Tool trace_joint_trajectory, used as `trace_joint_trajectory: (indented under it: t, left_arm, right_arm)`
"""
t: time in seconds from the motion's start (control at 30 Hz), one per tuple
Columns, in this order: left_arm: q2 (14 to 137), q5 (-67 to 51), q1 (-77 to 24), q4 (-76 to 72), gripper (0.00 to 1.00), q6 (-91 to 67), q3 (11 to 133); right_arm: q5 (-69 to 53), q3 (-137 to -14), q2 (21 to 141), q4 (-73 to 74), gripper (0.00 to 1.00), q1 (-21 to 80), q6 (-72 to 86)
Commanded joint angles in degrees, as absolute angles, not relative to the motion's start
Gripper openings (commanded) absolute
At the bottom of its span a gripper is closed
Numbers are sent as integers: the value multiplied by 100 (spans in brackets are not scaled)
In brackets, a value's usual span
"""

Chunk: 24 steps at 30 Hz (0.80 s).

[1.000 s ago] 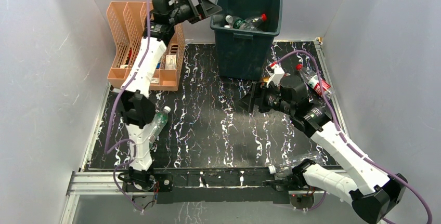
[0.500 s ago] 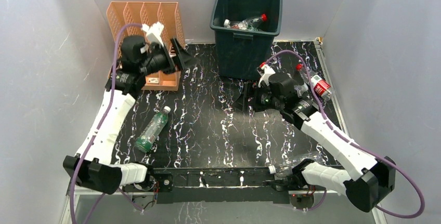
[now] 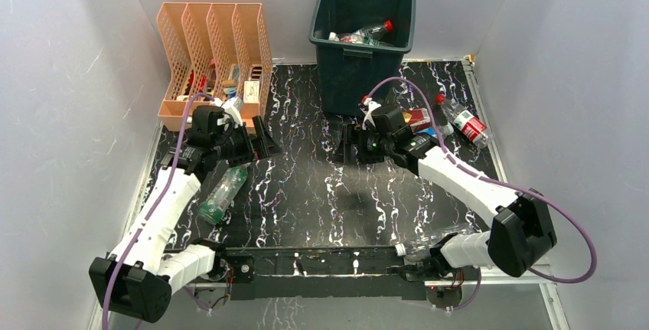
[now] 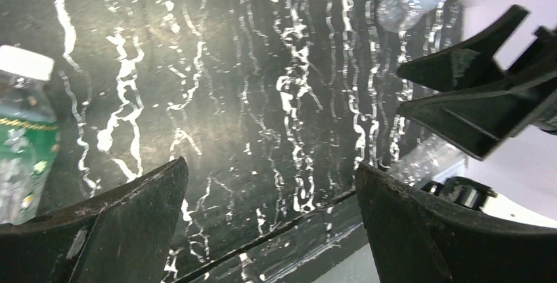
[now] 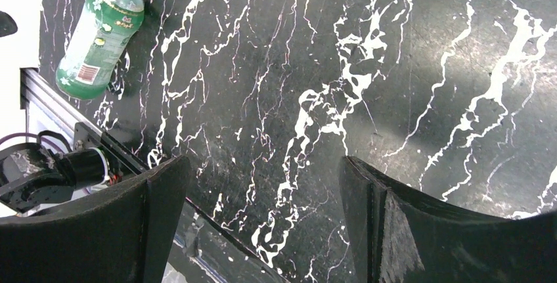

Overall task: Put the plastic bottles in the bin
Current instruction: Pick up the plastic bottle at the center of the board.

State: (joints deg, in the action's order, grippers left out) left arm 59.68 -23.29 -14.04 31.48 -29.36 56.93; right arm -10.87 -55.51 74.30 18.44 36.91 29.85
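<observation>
The dark green bin [image 3: 366,77] stands at the back centre with a few bottles [image 3: 366,34] inside. A green-labelled bottle [image 3: 223,192] lies on the mat at the left; it also shows in the left wrist view [image 4: 23,145] and the right wrist view [image 5: 102,32]. A red-labelled bottle [image 3: 461,122] and a red box and a blue-labelled bottle [image 3: 419,120] lie right of the bin. A clear bottle [image 3: 432,240] lies at the front right edge. My left gripper [image 3: 265,140] is open and empty above the mat, right of the green bottle. My right gripper [image 3: 346,145] is open and empty before the bin.
A peach slotted file organizer [image 3: 216,62] with small items in it stands at the back left. Grey walls close in the sides and back. A metal rail [image 3: 321,263] runs along the front edge by the arm bases.
My left arm has swung down from the bin's rim to low over the mat near the organizer. My right gripper has moved left in front of the bin. Both stay open.
</observation>
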Motion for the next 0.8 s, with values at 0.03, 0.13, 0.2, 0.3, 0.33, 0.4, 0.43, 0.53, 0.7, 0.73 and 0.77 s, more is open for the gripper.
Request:
trace_joint_trajectory:
  t: [0.03,0.13,0.2,0.3,0.33,0.4,0.43,0.53,0.7,0.73,0.77]
  left_arm:
    - [5991,-1460,-1390,3641,98,-2665,5522]
    - [6149,-1189,-1394,3727,98,-2631,5443]
    - [6253,-937,-1384,3837,98,-2607,5413]
    - [6292,-675,-1389,3964,98,-2555,5358]
    - [6299,-640,-1392,3985,98,-2543,5350]
    - [6422,-578,-1393,4101,98,-2508,5428]
    - [6521,-573,-1383,4170,98,-2448,5473]
    - [6820,-374,-1387,4432,98,-2272,5620]
    - [7117,62,-1375,4771,98,-2080,5803]
    - [7166,240,-1374,4833,98,-2037,5868]
    - [7237,405,-1310,4887,98,-1986,5963]
  right_arm:
    - [-1152,-5924,7674,1415,94,3783,2967]
    - [-1151,-5975,7794,1400,94,3789,2921]
    - [-1159,-5985,7858,1384,94,3796,2887]
    - [-1198,-5947,7890,1286,94,3797,2878]
    - [-1222,-5937,7899,1253,94,3797,2882]
    - [-1261,-5925,7925,1200,94,3792,2890]
    - [-1284,-5924,7934,1176,94,3796,2899]
    - [-1343,-5920,7939,1116,94,3796,2917]
    - [-1425,-5786,7927,983,94,3792,2964]
    - [-1444,-5765,7934,958,94,3796,2976]
    - [-1468,-5748,7936,932,94,3792,2986]
